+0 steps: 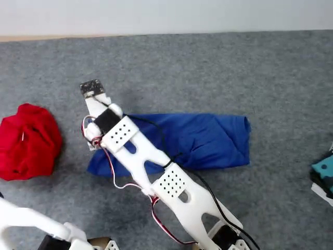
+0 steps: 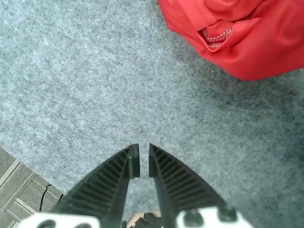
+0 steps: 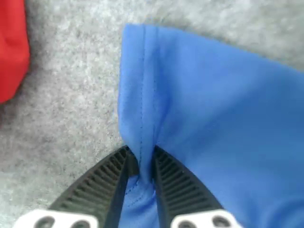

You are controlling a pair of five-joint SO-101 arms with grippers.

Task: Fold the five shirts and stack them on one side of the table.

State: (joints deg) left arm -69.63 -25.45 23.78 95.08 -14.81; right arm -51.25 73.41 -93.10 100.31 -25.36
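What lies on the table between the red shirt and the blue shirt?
A bare strip of grey table cover, seen in the high view and the right wrist view. The right hand pinches the blue shirt at its edge beside that strip.

Bench (image 1: 218,67) from above. The centre shirt (image 1: 208,138) lies lengthwise from left to right. The left shirt (image 1: 28,140) lies near the left edge, well apart from it. A third garment (image 1: 325,171) sits at the right edge. The right arm (image 1: 171,182) crosses the centre shirt's left part, and the right hand (image 3: 140,166) pinches that shirt's edge. The left hand (image 2: 140,161) hangs over bare bench beside the left shirt.
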